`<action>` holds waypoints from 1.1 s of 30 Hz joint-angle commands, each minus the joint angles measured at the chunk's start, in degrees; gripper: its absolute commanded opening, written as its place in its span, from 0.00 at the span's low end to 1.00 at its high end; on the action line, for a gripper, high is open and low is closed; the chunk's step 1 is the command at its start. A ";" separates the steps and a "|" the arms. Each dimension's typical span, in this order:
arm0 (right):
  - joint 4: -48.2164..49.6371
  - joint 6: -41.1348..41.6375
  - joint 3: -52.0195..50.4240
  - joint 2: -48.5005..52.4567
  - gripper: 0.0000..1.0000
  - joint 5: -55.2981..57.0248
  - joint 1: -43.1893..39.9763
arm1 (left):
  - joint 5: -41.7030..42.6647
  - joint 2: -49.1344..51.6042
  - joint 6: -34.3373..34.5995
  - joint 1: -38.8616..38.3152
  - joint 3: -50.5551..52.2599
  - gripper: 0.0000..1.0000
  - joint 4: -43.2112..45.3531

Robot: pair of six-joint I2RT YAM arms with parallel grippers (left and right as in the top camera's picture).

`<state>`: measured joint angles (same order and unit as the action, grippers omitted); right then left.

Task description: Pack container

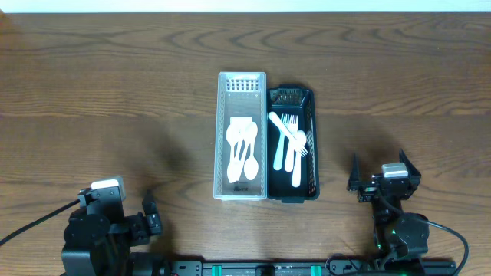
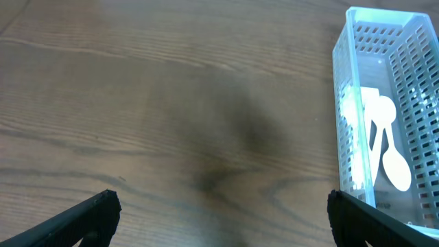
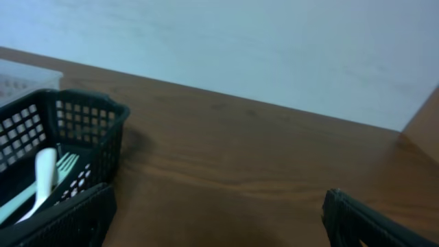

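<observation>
one clear bin [image 1: 242,84], one black bin [image 1: 291,97]

Left arm [image 1: 92,230]: folded low at 7 o'clock in the overhead view, with the tool on its 3 o'clock side.
Left tool [image 1: 151,213]: jaws spread wide, nothing between them; fingers [image 2: 89,214] sit at the lower corners of its wrist view.
Right arm [image 1: 400,230]: folded low at 5 o'clock, wrist aimed toward 12 o'clock.
Right tool [image 1: 377,161]: jaws spread wide, nothing between them.
</observation>
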<state>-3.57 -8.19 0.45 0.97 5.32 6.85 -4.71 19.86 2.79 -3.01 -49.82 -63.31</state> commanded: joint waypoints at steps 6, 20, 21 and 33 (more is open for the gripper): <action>-0.31 -1.75 -0.13 -0.66 0.99 -1.29 -0.68 | -0.48 -0.13 0.26 0.04 0.11 0.98 -0.04; -0.31 -1.75 -0.13 -0.66 0.99 -1.29 -0.68 | -0.48 -0.13 0.26 0.02 0.11 0.98 -0.04; -0.28 -1.73 -0.13 -0.66 0.99 -1.29 -0.68 | -0.48 -0.13 0.26 0.02 0.11 0.98 -0.04; -0.28 -1.75 -0.13 -0.66 0.99 -1.29 -0.68 | -1.22 -0.33 -1.27 0.20 0.13 0.98 -0.50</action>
<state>-3.62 -9.50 0.45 0.82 4.49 6.79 -4.75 19.86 2.74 -3.01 -49.82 -63.24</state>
